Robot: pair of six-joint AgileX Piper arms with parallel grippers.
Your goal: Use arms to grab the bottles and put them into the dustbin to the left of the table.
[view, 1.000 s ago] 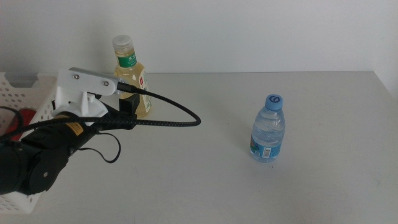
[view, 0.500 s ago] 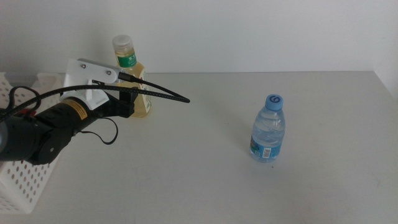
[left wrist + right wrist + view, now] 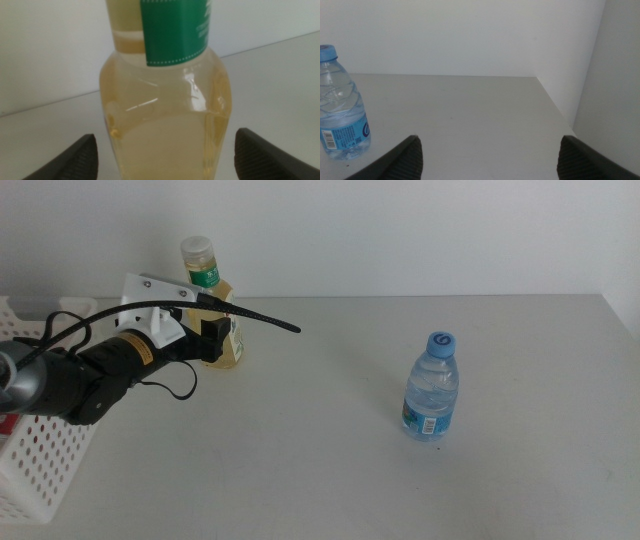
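The left gripper (image 3: 162, 155) sits spread wide just short of the yellow-liquid bottle (image 3: 213, 305), one jaw either side of it, apparently not touching. That bottle stands upright on the table (image 3: 330, 430), just beside the dustbin (image 3: 40, 450). The water bottle (image 3: 431, 400) stands well apart from it, and the right gripper (image 3: 487, 157), also spread, waits near that one.

Off-white table (image 3: 330, 460): yellow bottle (image 3: 222, 315), water bottle (image 3: 431, 402)

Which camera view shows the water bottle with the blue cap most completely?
The middle view: the water bottle stands whole and upright on the table, cap to base. The right wrist view cuts its side at the picture's edge. The left wrist view does not show it.
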